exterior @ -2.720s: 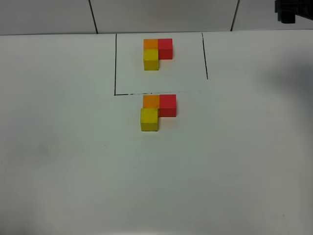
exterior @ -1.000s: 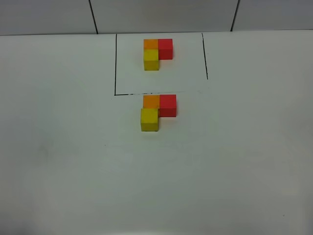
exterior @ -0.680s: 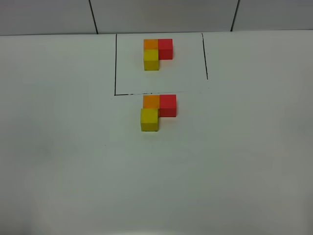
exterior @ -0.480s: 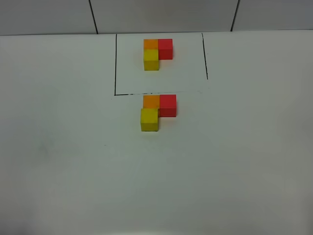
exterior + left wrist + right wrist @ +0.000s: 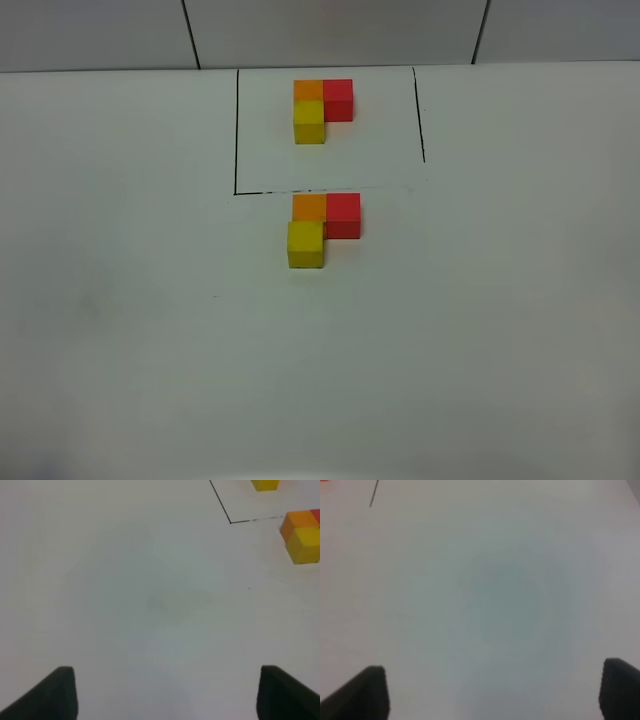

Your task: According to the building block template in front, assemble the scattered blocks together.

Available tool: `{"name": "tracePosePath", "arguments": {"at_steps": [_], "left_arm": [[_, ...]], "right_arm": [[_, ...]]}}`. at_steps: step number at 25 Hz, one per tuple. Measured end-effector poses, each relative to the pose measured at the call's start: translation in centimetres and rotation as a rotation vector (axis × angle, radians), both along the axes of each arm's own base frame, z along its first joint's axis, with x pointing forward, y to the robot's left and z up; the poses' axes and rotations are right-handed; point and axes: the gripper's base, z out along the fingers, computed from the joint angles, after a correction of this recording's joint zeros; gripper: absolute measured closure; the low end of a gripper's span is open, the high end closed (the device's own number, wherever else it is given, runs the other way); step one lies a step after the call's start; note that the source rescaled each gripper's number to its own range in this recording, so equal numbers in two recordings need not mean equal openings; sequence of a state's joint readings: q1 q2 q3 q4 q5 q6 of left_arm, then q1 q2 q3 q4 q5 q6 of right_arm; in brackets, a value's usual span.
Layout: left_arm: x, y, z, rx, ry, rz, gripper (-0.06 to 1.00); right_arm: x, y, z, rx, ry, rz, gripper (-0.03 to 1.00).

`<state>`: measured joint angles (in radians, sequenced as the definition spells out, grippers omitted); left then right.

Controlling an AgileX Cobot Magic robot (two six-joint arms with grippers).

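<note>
The template [image 5: 322,108] is an L of orange, red and yellow cubes inside the black drawn rectangle [image 5: 237,130] at the back. Just in front of the frame, the unframed orange cube [image 5: 309,207], red cube [image 5: 343,214] and yellow cube [image 5: 305,244] sit touching in the same L shape. Neither gripper shows in the exterior high view. The left gripper [image 5: 167,692] is open and empty over bare table, with the orange and yellow cubes [image 5: 301,536] far off at the picture's edge. The right gripper [image 5: 495,690] is open and empty over bare table.
The white table [image 5: 480,330] spreads wide on all sides of the cubes. A tiled wall [image 5: 330,30] stands behind its back edge. A short piece of the black frame line [image 5: 373,494] shows in the right wrist view.
A dark arm part at the top right of the exterior high view 2.7 s ago has left the view. The cubes have not moved.
</note>
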<state>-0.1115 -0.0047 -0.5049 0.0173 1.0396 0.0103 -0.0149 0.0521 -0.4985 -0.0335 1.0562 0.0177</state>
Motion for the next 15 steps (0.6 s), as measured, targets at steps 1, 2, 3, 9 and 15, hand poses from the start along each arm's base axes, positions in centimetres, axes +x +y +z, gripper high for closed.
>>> {"name": "tracePosePath", "arguments": {"at_steps": [1,2,3,9,15], "left_arm": [[0.0,0.0,0.0,0.0,0.0,0.0,0.31],[0.0,0.0,0.0,0.0,0.0,0.0,0.31],[0.0,0.0,0.0,0.0,0.0,0.0,0.31],[0.0,0.0,0.0,0.0,0.0,0.0,0.31],[0.0,0.0,0.0,0.0,0.0,0.0,0.31]], "right_arm": [[0.0,0.0,0.0,0.0,0.0,-0.009,0.2],[0.0,-0.01,0.0,0.0,0.0,-0.018,0.2],[-0.01,-0.01,0.0,0.0,0.0,-0.024,0.2],[-0.01,0.0,0.0,0.001,0.0,-0.03,0.2],[0.0,0.18,0.0,-0.004,0.001,-0.003,0.2]]}}
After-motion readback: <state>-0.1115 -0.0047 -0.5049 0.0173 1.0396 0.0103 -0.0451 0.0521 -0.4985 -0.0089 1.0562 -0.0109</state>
